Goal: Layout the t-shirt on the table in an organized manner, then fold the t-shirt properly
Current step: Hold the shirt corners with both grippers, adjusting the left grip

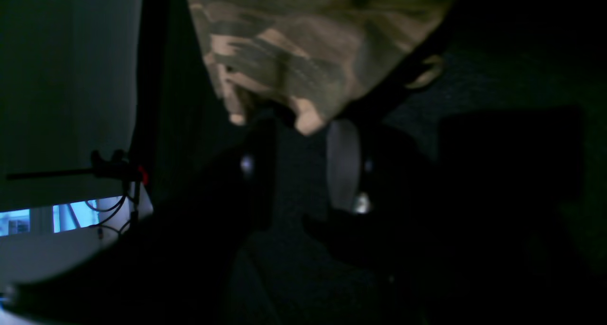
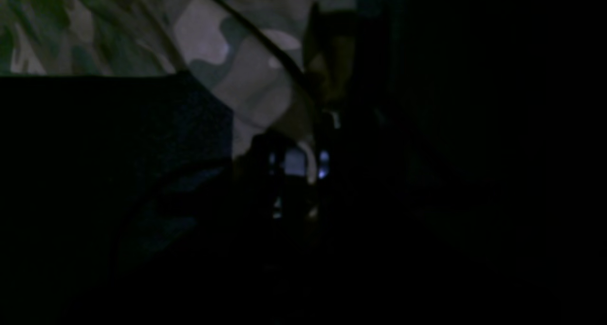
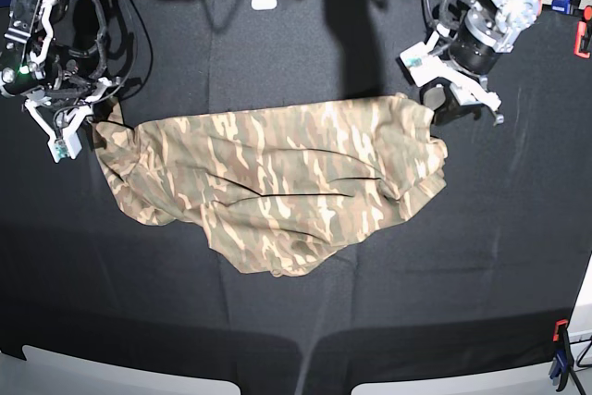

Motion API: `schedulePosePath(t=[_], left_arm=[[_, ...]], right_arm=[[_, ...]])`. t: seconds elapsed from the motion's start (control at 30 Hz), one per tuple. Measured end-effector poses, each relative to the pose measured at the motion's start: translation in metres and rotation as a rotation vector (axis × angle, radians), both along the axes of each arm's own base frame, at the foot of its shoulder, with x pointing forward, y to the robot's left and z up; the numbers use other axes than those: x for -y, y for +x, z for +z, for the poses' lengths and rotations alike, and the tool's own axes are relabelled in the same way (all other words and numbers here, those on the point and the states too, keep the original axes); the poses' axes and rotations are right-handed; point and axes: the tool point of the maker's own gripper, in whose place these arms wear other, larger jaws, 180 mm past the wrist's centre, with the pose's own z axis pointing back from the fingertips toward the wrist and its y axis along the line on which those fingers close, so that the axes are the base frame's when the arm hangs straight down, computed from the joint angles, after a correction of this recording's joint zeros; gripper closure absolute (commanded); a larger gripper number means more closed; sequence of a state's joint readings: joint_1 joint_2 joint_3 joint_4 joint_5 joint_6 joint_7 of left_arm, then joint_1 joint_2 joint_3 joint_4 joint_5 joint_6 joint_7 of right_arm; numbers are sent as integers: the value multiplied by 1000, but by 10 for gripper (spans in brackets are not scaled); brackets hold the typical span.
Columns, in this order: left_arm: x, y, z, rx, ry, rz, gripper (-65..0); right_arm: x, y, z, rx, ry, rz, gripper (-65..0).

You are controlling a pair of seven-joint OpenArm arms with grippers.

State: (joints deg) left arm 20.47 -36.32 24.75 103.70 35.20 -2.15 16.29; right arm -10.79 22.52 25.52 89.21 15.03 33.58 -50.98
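One shirt (image 3: 277,191) lies on the table (image 3: 277,330), spread crosswise over its middle, about midway between the far edge and the near one, with bare black cloth all round it. It is soft fabric in tan, beige and olive-brown camouflage streaks, roughly oblong but uneven, with dark creases across its middle, a rumpled bulge toward the near edge and bunched cloth at both ends. Two grippers work it, one at each end. In the base view the left gripper (image 3: 442,106) sits at the shirt's end nearest the table's far right corner; in its wrist view a pale corner of the fabric (image 1: 308,121) lies at the tips of its dark fingers (image 1: 344,163), with a gap between them further down, and whether the tips have pinched the cloth cannot be told. The right gripper (image 3: 85,127) is at the other end, near the table's left edge; its wrist view is very dark, but its fingers are closed on a fold of the shirt (image 2: 265,92) that rises from them. The table is a wide flat surface covered in matte black cloth. Two clamps show on its right edge: a red one (image 3: 582,34) near the far corner and a blue one with a red tip (image 3: 561,358) near the near corner.
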Motion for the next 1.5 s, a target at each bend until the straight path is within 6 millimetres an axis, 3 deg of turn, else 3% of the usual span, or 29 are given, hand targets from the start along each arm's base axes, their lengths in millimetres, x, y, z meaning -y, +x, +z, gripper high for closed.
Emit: schedulePosePath(t=[0.03, 0.2, 0.23, 0.33, 0.37, 0.7, 0.9, 1.07, 1.23, 1.5], left_arm=[[0, 0, 0, 0, -2, 1, 0], [0, 0, 0, -2, -4, 2, 0], [0, 0, 0, -1, -4, 2, -30], [1, -1, -1, -14, -25, 11, -215], [1, -1, -1, -15, -25, 11, -228], [10, -2, 4, 5, -60, -30, -221], [24, -22, -8, -51, -101, -20, -215], [23, -14, -3, 4, -51, -36, -211], [23, -16, -4, -2, -50, -39, -124], [23, -14, -2, 3, -50, -39, -125]], right_arm=[[0, 0, 0, 0, 0, 0, 0], [0, 0, 0, 0, 0, 0, 0], [0, 0, 0, 0, 0, 0, 0], [0, 0, 0, 0, 0, 0, 0], [0, 0, 0, 0, 0, 0, 0], [0, 0, 0, 0, 0, 0, 0], [0, 0, 0, -1, 0, 0, 0], [0, 0, 0, 0, 0, 0, 0], [0, 0, 0, 0, 0, 0, 0], [0, 0, 0, 0, 0, 0, 0]])
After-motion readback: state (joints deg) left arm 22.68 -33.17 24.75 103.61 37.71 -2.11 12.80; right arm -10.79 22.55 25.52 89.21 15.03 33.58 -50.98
